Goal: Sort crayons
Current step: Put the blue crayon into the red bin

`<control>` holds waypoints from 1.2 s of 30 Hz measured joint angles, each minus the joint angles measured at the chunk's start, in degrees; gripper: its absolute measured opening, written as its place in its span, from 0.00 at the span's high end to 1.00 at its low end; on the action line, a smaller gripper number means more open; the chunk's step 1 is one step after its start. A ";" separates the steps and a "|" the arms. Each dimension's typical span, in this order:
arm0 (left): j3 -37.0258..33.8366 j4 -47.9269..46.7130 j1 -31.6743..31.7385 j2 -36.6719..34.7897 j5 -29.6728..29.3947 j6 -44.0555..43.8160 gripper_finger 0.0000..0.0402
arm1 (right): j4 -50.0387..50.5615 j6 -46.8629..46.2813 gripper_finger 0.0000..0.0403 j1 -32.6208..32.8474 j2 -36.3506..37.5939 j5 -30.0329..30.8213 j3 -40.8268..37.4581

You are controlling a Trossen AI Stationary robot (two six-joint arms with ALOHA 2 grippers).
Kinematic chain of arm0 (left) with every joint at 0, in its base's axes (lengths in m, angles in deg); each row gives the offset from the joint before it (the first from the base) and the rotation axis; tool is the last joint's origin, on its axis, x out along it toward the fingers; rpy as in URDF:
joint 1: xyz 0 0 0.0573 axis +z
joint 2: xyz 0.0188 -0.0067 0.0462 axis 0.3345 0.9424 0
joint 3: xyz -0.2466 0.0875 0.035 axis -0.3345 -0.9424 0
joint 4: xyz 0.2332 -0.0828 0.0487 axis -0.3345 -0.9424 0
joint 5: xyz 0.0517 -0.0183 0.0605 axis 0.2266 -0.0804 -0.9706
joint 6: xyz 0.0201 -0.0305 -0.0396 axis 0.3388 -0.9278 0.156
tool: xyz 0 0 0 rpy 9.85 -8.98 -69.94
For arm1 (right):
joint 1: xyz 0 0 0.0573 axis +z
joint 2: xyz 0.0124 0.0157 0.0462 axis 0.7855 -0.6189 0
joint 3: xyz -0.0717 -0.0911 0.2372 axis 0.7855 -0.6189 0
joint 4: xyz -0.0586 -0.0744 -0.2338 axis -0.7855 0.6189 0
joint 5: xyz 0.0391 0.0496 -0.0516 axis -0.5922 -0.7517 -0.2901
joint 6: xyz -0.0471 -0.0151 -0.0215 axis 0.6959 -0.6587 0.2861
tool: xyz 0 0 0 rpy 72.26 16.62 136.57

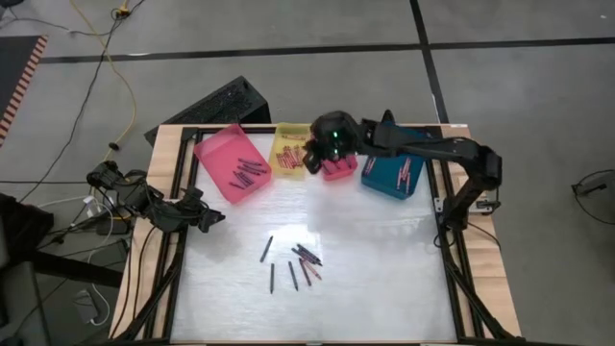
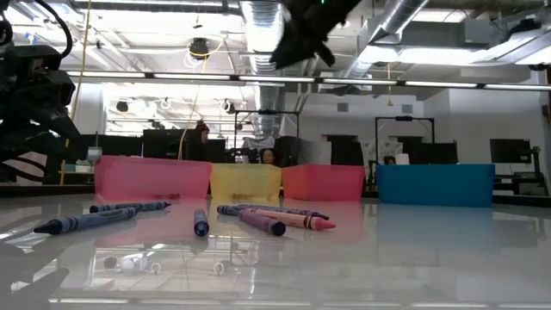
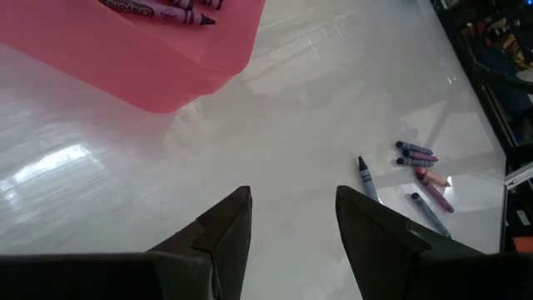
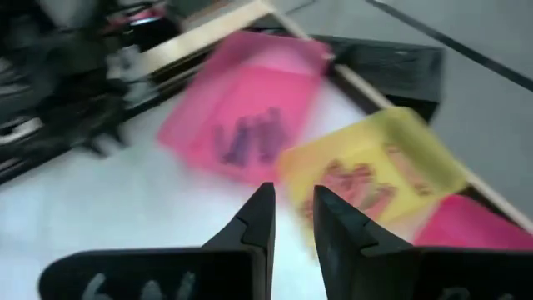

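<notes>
Several loose crayons (image 1: 293, 264) lie flat on the white table near its middle, also seen in the low view as crayons (image 2: 258, 220) and in the left wrist view as crayons (image 3: 420, 175). Along the far edge stand a pink tray (image 1: 233, 161) with dark crayons, a yellow tray (image 1: 288, 154) with reddish ones, a red tray (image 1: 338, 173) and a blue tray (image 1: 392, 175). My right gripper (image 4: 291, 208) hangs high over the yellow and red trays (image 1: 312, 154), slightly open, with nothing between its fingers. My left gripper (image 3: 291, 208) waits open at the table's left edge (image 1: 207, 219).
A black keyboard-like object (image 1: 226, 101) lies on the floor behind the table's far left corner. Cables (image 1: 106, 192) bunch around the left arm's base. Bare table lies between the loose crayons and the trays.
</notes>
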 joint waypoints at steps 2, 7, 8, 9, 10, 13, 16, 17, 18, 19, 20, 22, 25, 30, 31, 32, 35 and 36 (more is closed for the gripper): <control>0.00 0.00 -0.02 0.02 -0.01 0.00 0.59 | 0.57 -0.24 0.80 3.30 0.53 0.01 0.00; 0.00 0.00 0.00 0.01 0.01 0.00 0.59 | 0.11 -3.38 0.80 12.93 -0.46 0.11 -0.13; -0.01 0.00 -0.02 0.01 0.01 0.01 0.59 | -0.02 -3.88 0.80 14.99 -1.04 0.21 -0.13; -0.01 0.00 -0.02 0.02 0.01 0.01 0.59 | 0.15 -4.72 0.80 16.96 -1.73 0.33 -0.17; -0.01 -0.02 0.00 0.00 0.01 0.01 0.59 | 0.05 -5.70 0.80 18.85 -2.68 0.59 -0.21; -0.01 0.00 -0.01 0.00 0.02 0.00 0.59 | -1.04 -9.26 0.80 24.52 -5.91 3.66 -0.26; 0.00 0.00 -0.01 0.00 0.03 0.01 0.59 | -2.03 -11.11 0.80 29.49 -9.67 7.72 -0.26; -0.01 -0.02 0.00 0.00 0.03 0.01 0.59 | -2.17 -11.52 0.80 30.83 -11.02 9.19 -0.26; 0.01 0.00 0.00 0.02 0.03 0.01 0.59 | -1.97 -12.20 0.80 32.15 -12.37 11.01 -0.26; -0.01 0.00 0.00 0.01 0.03 0.01 0.59 | -1.75 -13.19 0.80 33.31 -13.85 13.03 -0.28; 0.01 0.00 0.00 0.00 0.02 0.01 0.59 | -1.76 -14.48 0.80 34.25 -15.19 14.79 -0.28; -0.01 0.00 -0.01 0.00 0.03 0.01 0.59 | -1.20 -16.86 0.80 35.71 -17.42 18.04 -0.33; -0.01 0.00 0.00 0.00 0.06 0.01 0.59 | -0.48 -20.33 0.80 36.74 -20.12 20.50 -0.33; 0.00 -0.01 -0.01 0.00 0.06 0.01 0.59 | 3.43 -25.98 0.80 37.34 -23.28 22.99 -0.33; -0.01 -0.03 -0.01 0.01 0.07 0.01 0.59 | 3.22 -25.95 0.80 37.27 -23.71 23.03 -0.33; 0.01 0.00 0.00 0.01 0.07 0.00 0.59 | 3.19 -25.46 0.80 37.26 -23.81 23.06 -0.33; 0.01 -0.01 -0.01 0.02 0.08 0.01 0.59 | 0.37 -21.56 0.80 36.84 -24.58 23.42 -0.26; -0.01 0.00 0.00 0.00 0.07 0.01 0.59 | -0.73 -20.08 0.80 36.48 -24.72 24.16 -0.20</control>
